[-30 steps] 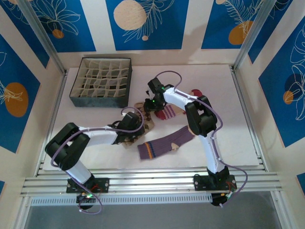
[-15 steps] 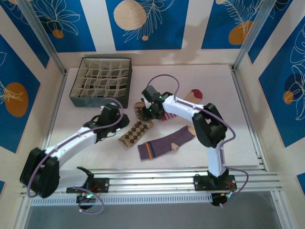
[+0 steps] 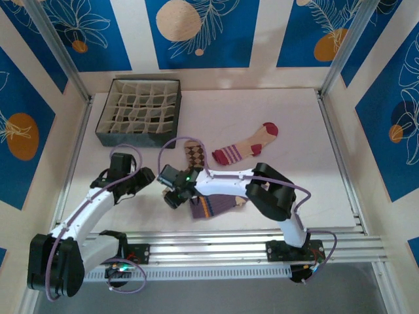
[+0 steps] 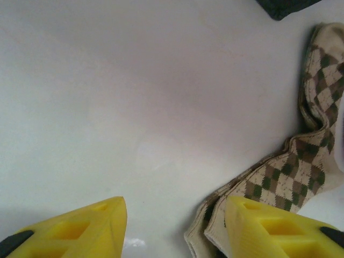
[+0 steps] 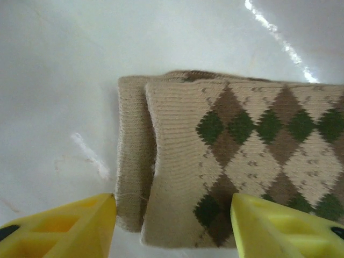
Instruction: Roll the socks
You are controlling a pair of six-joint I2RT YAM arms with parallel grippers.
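From above, the white surface (image 3: 308, 131) carries a dark grid-divided box (image 3: 141, 111) at its far left corner. The brown-tan checkered sock (image 3: 193, 154) lies near the middle and runs toward the near edge. The cream sock with pink stripes and a red toe (image 3: 245, 147) lies just to its right, and the purple ribbed sock (image 3: 219, 204) sits close to the near edge. The left end effector (image 3: 145, 176) hangs over bare surface left of the checkered sock. The right end effector (image 3: 171, 196) is low at that sock's near end, beside the purple one

In the left wrist view, the left end effector (image 4: 174, 215) stands open and holds nothing, with its yellow fingers (image 4: 102, 228) over bare surface; the checkered sock (image 4: 290, 177) lies by the right finger

In the right wrist view, the right end effector (image 5: 172, 215) is open and grips nothing, with the sock's doubled cuff (image 5: 177, 166) between its fingers (image 5: 70, 226)
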